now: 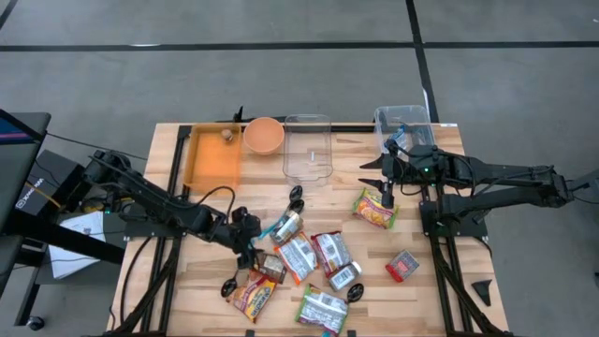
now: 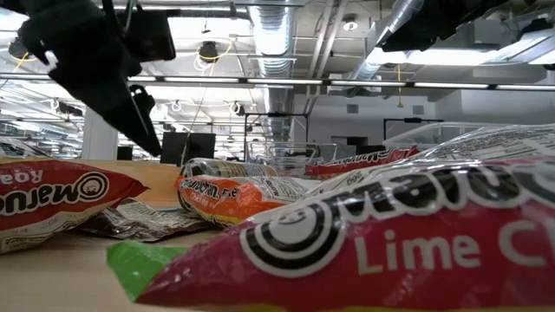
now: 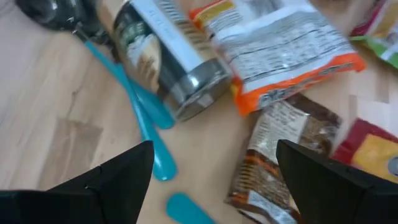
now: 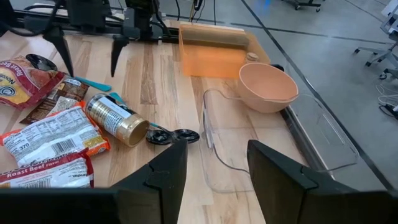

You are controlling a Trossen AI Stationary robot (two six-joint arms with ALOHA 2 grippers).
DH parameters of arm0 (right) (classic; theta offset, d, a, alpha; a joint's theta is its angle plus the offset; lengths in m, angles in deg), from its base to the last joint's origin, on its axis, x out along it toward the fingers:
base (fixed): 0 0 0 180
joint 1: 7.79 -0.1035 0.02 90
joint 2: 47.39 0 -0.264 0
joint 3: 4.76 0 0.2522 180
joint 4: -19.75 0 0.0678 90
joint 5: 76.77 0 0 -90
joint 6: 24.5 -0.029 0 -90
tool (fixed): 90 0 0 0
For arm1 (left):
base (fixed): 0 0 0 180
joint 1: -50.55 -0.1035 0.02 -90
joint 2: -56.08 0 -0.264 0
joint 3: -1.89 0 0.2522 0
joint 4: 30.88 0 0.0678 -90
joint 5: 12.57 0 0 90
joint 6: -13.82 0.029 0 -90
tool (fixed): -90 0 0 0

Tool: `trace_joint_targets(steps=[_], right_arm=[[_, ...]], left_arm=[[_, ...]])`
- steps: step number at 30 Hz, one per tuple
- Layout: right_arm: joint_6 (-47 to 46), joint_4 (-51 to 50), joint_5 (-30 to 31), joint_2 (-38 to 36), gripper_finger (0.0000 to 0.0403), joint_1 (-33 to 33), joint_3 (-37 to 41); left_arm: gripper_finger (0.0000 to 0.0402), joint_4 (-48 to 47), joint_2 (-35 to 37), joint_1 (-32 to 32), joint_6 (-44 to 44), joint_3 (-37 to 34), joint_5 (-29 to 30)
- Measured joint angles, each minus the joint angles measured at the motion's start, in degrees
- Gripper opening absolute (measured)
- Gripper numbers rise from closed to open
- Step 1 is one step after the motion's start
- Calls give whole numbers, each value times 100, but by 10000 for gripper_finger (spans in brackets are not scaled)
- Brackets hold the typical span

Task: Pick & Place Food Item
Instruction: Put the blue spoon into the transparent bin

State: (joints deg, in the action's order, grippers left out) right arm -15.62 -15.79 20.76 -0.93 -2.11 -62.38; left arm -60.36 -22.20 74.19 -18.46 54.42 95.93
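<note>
From above, the table (image 1: 201, 309) carries an orange tray (image 1: 213, 157) with one small round thing (image 1: 226, 136) in its far corner, a peach bowl (image 1: 264, 135) that looks bare inside, a clear tub (image 1: 308, 147) with nothing in it, and a second clear bin (image 1: 402, 119) at the right edge, partly hidden by the right arm. Food packets (image 1: 316, 255) lie scattered near the front, with a can (image 1: 286, 227) among them. The left gripper (image 1: 245, 245) hangs over the left side of that pile, just beside the can, jaws spread wide and holding nothing. The right gripper (image 1: 387, 174) waits beside the bin, above a packet (image 1: 374, 210). In the low view, noodle packets (image 2: 373, 238) fill the foreground and a dark finger (image 2: 139, 117) hangs above the table. The left wrist view shows the can (image 3: 165, 59) on its side, touching a blue spoon (image 3: 140, 115), with packets (image 3: 280, 53) beside it, all blurred. The right wrist view shows its own fingers (image 4: 165, 174) partly apart and empty, the tub (image 4: 273, 146), bowl (image 4: 267, 87) and tray (image 4: 211, 53) ahead.
</note>
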Motion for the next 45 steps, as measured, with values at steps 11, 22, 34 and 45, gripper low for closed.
trace_joint_targets(steps=[11,22,34,45], right_arm=[[-37,-2,0,2,163,0,2],[-54,-2,0,4,163,0,2],[-80,-7,-2,4,163,-2,2],[-96,-7,-2,4,163,-2,2]], left_arm=[[330,311,-638,-120,43,-357,73],[283,700,-1116,-496,385,-353,453],[214,282,-1119,-911,583,-353,1729],[210,1343,-1093,-919,1944,-353,1406]])
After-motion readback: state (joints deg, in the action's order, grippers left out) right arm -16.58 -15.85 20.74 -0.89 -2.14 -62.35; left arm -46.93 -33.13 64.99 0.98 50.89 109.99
